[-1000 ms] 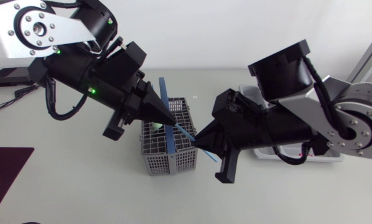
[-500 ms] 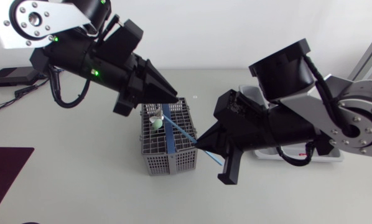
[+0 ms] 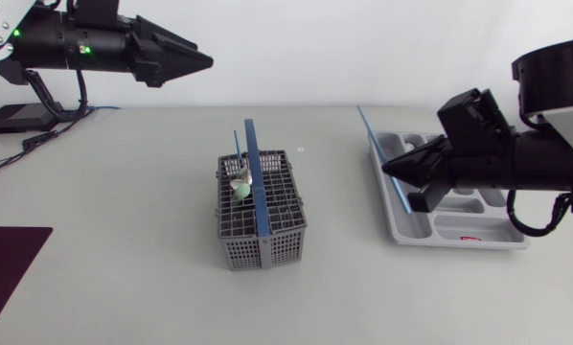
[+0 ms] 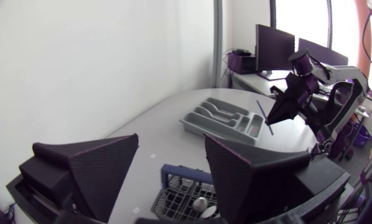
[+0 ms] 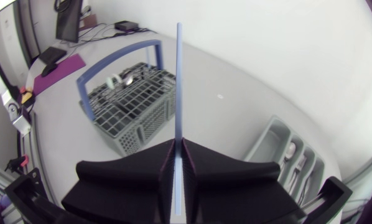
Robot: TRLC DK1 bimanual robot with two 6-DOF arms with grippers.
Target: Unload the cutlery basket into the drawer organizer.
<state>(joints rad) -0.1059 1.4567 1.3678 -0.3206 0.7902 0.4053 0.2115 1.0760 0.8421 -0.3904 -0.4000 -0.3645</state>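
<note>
Grey table (image 3: 124, 249) — right fingers (image 5: 142, 171) clamp blue stick (image 5: 178, 81) at organizer (image 3: 449, 226) edge; left fingers (image 4: 105, 168) wide apart.

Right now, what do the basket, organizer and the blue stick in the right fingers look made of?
Basket: matte grey moulded plastic, going by its square lattice walls; blue handle likely plastic too.
Organizer: smooth light-grey plastic, with rounded moulded compartments.
Stick: thin, pale blue, slightly translucent, probably plastic.

Pale grey table (image 3: 124, 240), cutlery basket (image 3: 267, 251) mid-table, drawer organizer (image 3: 449, 228) at right, dark mat (image 3: 4, 273) at left edge
</note>
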